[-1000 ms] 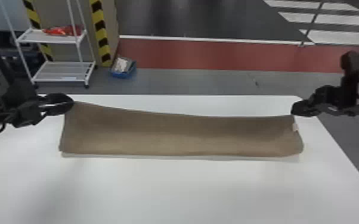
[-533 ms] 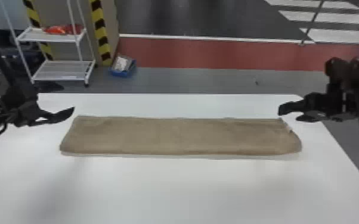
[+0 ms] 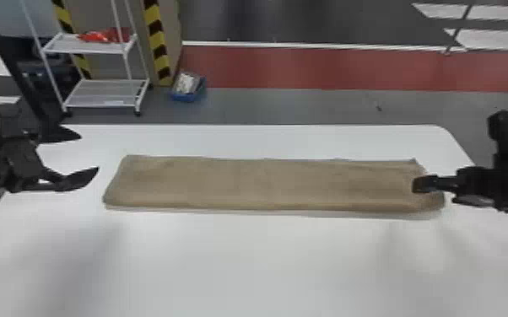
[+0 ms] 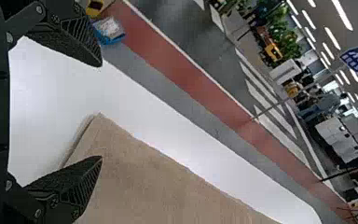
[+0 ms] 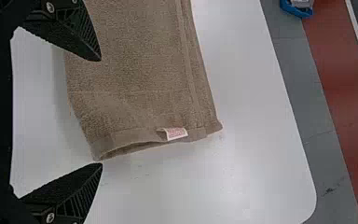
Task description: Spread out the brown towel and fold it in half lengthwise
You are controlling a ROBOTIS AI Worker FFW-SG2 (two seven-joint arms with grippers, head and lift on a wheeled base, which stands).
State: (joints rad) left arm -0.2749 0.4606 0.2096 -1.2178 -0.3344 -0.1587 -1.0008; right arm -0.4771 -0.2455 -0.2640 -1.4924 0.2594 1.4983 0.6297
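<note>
Brown towel (image 3: pixel 266 183) lies folded lengthwise across the head view's centre on the bench (image 3: pixel 266 261); left hand (image 3: pixel 89 152), at left, and right hand (image 5: pixel 101 112), by the towel's right end, both gape, likely to spare the fold.

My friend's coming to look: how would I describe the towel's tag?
On the white table lies a long, folded brown towel. On its short edge, towards the robot's right, a small white tag with reddish print stands out pale against the brown cloth.
</note>
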